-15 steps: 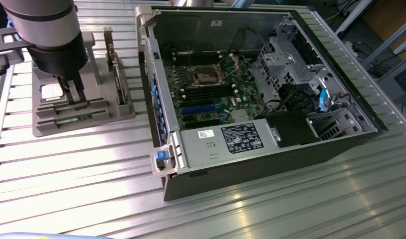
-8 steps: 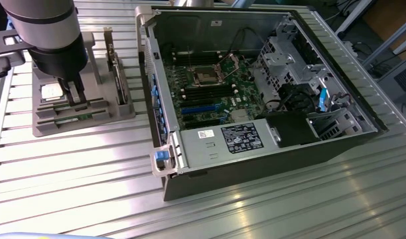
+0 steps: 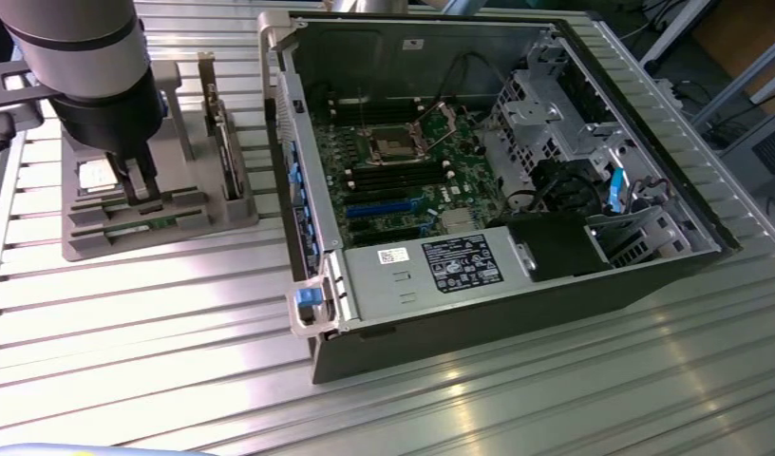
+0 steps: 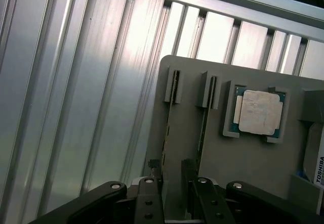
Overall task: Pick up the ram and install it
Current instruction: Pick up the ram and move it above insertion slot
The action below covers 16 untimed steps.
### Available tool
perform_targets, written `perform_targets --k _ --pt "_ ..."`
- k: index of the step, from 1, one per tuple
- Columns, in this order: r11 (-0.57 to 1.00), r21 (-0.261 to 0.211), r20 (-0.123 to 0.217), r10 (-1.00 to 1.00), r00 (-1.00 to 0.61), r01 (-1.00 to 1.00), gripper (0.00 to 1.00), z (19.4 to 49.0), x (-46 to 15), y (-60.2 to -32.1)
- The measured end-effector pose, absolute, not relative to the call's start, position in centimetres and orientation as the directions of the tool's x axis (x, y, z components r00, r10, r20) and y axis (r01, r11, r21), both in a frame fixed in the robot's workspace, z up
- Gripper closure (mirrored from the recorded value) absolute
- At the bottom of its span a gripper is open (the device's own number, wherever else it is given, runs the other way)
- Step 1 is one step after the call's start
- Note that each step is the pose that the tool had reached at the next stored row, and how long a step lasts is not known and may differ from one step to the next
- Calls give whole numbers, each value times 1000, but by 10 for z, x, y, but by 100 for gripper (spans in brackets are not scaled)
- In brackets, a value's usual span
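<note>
The gripper hangs part open and empty over the grey holder, one finger either side of the ram. The ram stands on edge in its slot, leaving its long faces free for a pinch (its twin sits in the next slot, just beside). The wrist view gives that straddle and the processor lying flat nearby; whether the fingers touch the stick I cannot tell. The exterior view adds the computer case beside the holder, open side up so its motherboard can be reached from above
</note>
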State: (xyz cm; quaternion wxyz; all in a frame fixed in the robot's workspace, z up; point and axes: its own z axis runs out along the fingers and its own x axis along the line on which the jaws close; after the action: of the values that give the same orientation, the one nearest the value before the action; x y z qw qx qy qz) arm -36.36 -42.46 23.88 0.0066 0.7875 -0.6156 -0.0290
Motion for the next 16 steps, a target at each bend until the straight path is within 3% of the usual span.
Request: perform_targets --k 16 --pt "-232 46 -37 -972 231 -972 70 227 -373 -428"
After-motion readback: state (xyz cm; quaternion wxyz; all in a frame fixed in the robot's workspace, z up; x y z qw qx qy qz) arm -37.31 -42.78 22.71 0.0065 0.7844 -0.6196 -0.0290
